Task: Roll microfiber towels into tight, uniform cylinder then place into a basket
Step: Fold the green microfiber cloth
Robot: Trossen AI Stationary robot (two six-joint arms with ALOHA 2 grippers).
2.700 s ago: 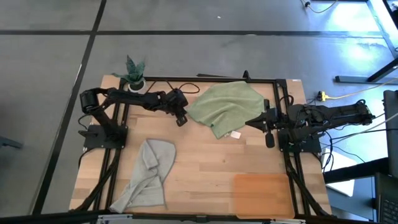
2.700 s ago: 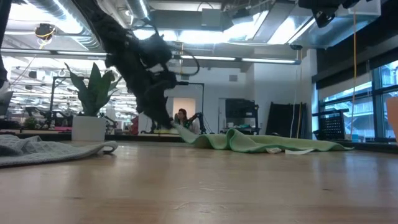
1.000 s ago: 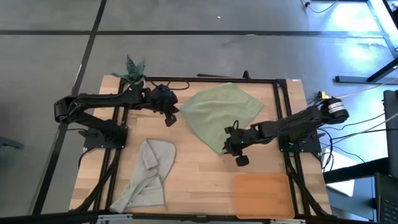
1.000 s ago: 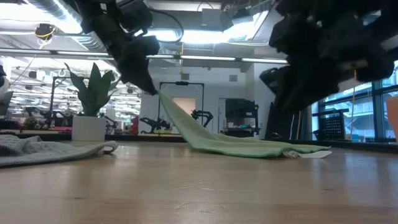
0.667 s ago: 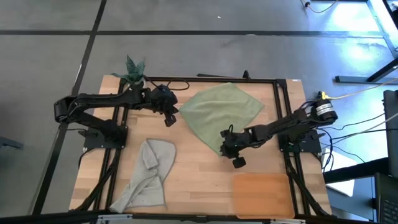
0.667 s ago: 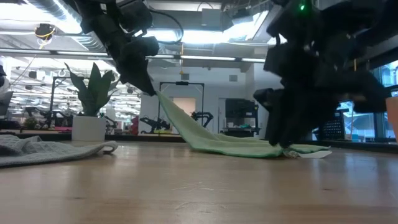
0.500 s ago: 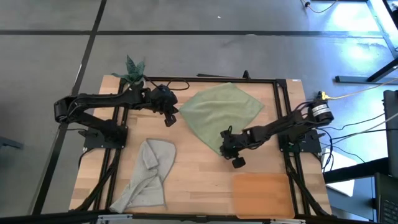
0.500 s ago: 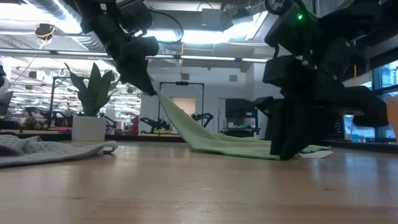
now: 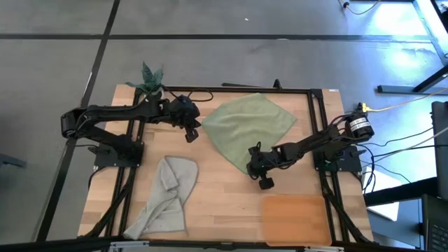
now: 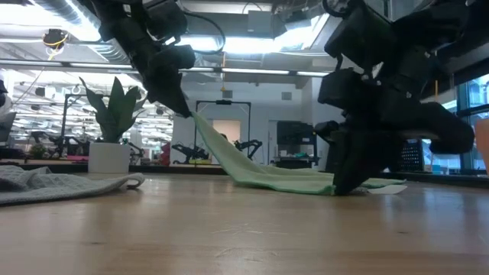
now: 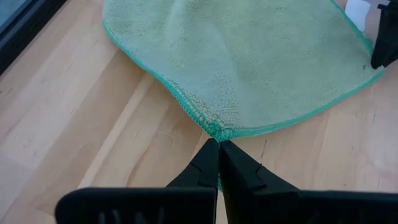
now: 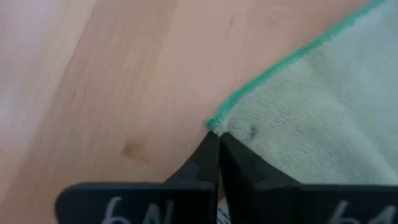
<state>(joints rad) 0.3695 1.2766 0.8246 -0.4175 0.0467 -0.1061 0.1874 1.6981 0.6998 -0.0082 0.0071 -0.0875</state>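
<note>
The left gripper (image 11: 219, 144) is pinching one corner of the green towel (image 9: 248, 129); the right gripper (image 12: 217, 138) is pinching an adjacent corner.

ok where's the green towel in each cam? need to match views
High: green towel spread at table's far middle, between both arms.
Low: draped strip, left end lifted, right end on the table.
Left wrist: upper centre to right, corner pinched.
Right wrist: one corner at the fingertips.
Shared landmark: the darker green stitched hem, also seen in the right wrist view.
</note>
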